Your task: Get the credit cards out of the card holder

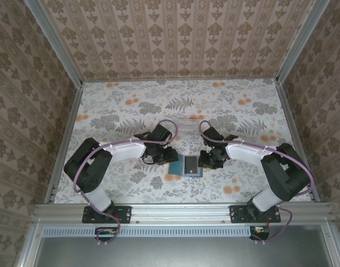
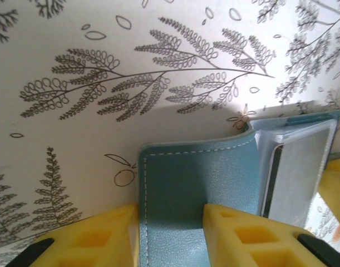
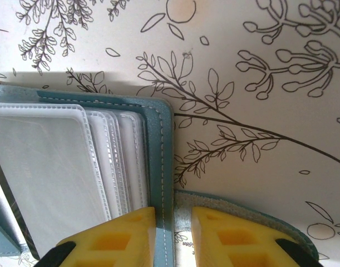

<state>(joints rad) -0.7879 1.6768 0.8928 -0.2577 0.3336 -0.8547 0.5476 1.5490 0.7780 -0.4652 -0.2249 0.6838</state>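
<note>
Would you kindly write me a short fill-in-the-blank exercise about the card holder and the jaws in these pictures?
1. The small teal-blue rectangular card holder lies ____ on the floral-patterned table.
2. Seen from above, it sits ____ the two arms' jaws.
3. The blocky pads on the jaws are coloured ____.
4. Its clear inner sleeves are made of ____.
Missing words: open; between; yellow; plastic.

card holder (image 1: 185,166) on table (image 1: 119,105), front centre
</note>
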